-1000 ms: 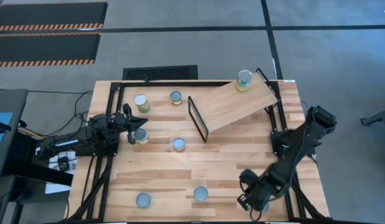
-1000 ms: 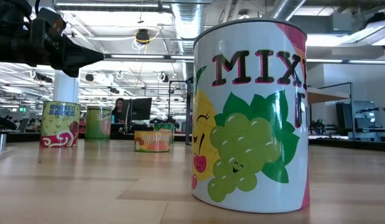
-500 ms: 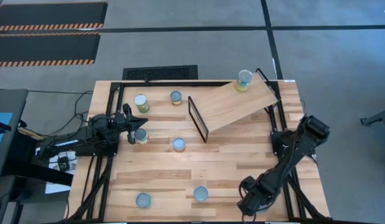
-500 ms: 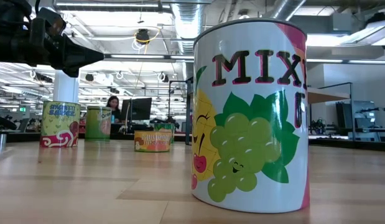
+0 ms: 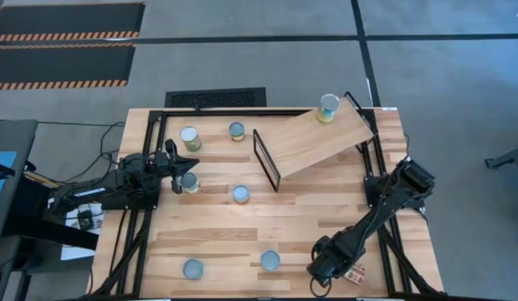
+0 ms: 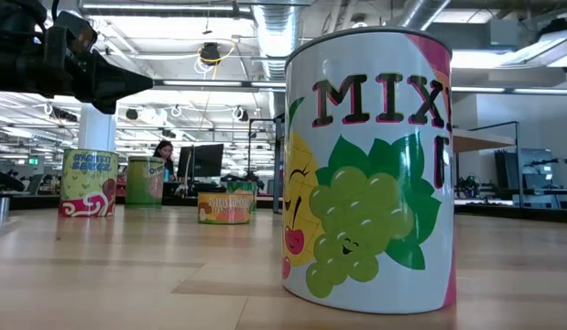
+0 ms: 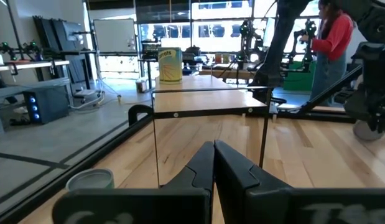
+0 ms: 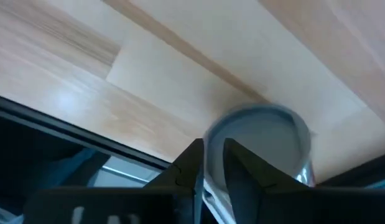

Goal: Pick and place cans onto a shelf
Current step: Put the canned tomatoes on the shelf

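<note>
The light wood shelf (image 5: 317, 138) lies slanted at the far right, with its black frame (image 5: 266, 159) toward the middle. One can (image 5: 328, 107) stands on its far end. Other cans stand on the table (image 5: 189, 138) (image 5: 236, 130) (image 5: 241, 194) (image 5: 269, 260) (image 5: 192, 268). My left gripper (image 5: 178, 170) is shut, beside a can (image 5: 189, 181). My right gripper (image 5: 319, 272) is at the near edge with a narrow gap between its fingers. It is over the grey end of a red-white can (image 5: 355, 273), which also shows in the right wrist view (image 8: 260, 146). My right gripper (image 8: 212, 152) points down over the rim (image 8: 211, 186) of the red-white can's end. I cannot tell whether its fingers touch the can. The can lies on its side on the table.
The table's near edge (image 8: 68, 124) is right beside the right gripper. A fruit-labelled can (image 6: 370, 174) stands very close in the low view. Black rails frame the table's sides (image 5: 141, 217). A person in red (image 7: 329, 37) stands beyond the table.
My right gripper has come down at the near edge, and the red-white can now shows beside its arm.
</note>
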